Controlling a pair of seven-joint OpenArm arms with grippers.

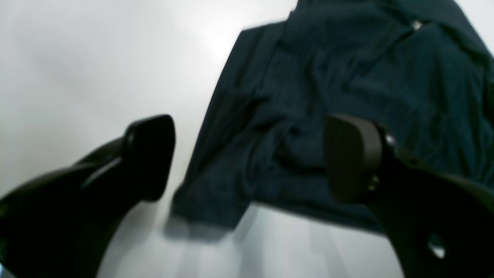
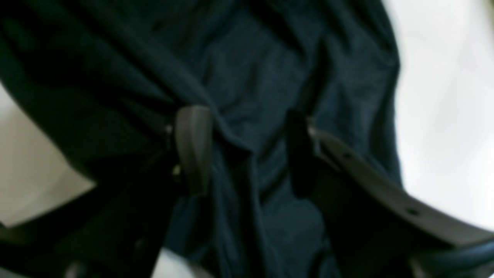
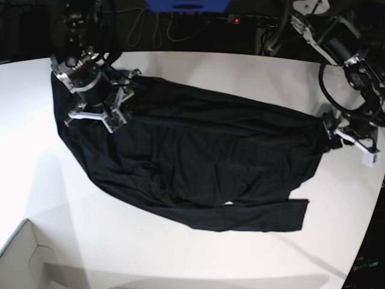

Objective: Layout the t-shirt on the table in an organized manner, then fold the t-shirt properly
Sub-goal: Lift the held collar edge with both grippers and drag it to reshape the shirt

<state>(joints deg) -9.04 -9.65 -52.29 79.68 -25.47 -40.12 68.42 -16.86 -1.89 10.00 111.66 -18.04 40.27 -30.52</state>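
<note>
No text, label, brand, number or sign can be read in any of the three views. A small pale patch is seen on the t-shirt (image 1: 416, 24) near the top right of the left wrist view, but it is too blurred for anything to be made out on it. A small red light (image 3: 237, 20) is seen at the top centre of the base view; no marking beside it can be read.

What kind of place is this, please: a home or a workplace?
Probably a robot lab or test bench, not a home. Two arms work on a bare white table, and cables run along its dark far edge, with a power strip.
</note>
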